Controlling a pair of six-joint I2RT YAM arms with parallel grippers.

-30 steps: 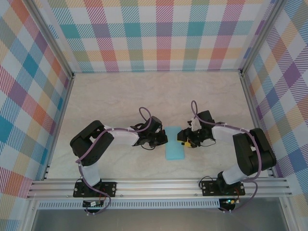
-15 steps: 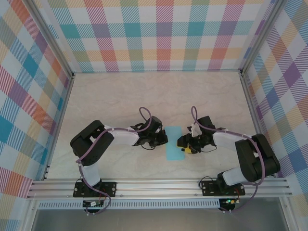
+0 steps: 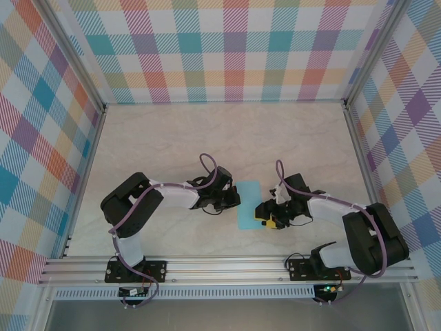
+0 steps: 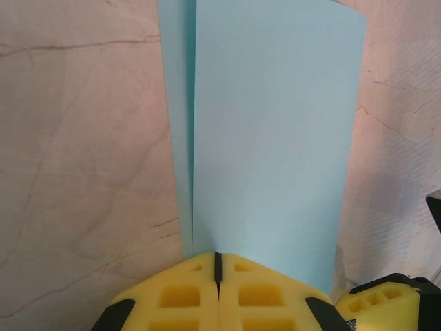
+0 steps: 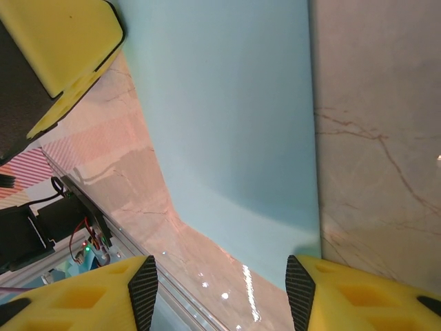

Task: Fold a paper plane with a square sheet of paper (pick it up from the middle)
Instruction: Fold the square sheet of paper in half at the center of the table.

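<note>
Tabletop (image 3: 172, 138): left tool (image 4: 218, 262) closed, right tool (image 5: 220, 279) spread, flanking sheet (image 3: 247, 203).

The right claw (image 5: 220, 293) hangs with its two yellow fingers (image 5: 358, 303) spread apart and nothing between them, just above the near end of the light blue paper (image 5: 227, 117), which lies on the marbled worktop (image 5: 379, 138). A yellow finger of the left claw (image 5: 65, 41) sits at the paper's left edge. Wires (image 5: 77, 238) show beyond the worktop's near edge.
</note>
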